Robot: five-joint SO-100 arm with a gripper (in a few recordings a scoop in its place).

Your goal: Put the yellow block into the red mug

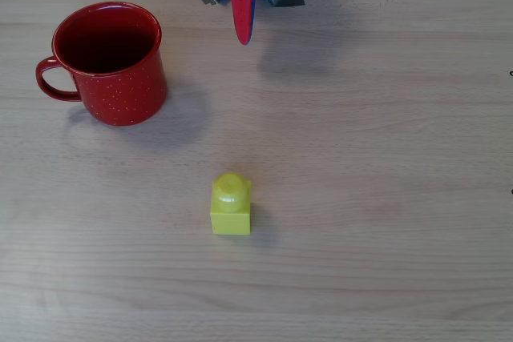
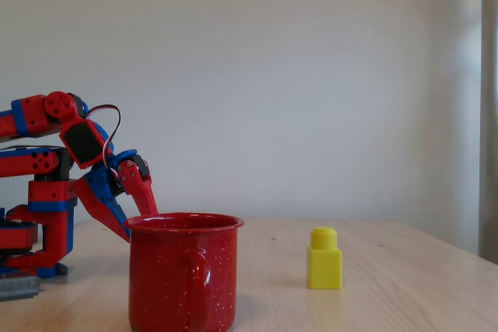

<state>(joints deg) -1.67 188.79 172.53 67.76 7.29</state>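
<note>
Pincer [image 1: 244,34] pressed together, empty, parked at top edge of overhead view, tip pointing down-frame. Yellow block [image 1: 231,205] upright on surface [image 1: 385,158], well apart, almost straight ahead of tip. Red mug [image 1: 112,62] off to picture-left, nearer pincer than block.

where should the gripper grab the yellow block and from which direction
Probably best from above, closing on two opposite flat sides of the yellow block's cube body, below the round stud. It stands upright on the table, apart from the red mug, so every side is free. The gripper is far from it.
</note>
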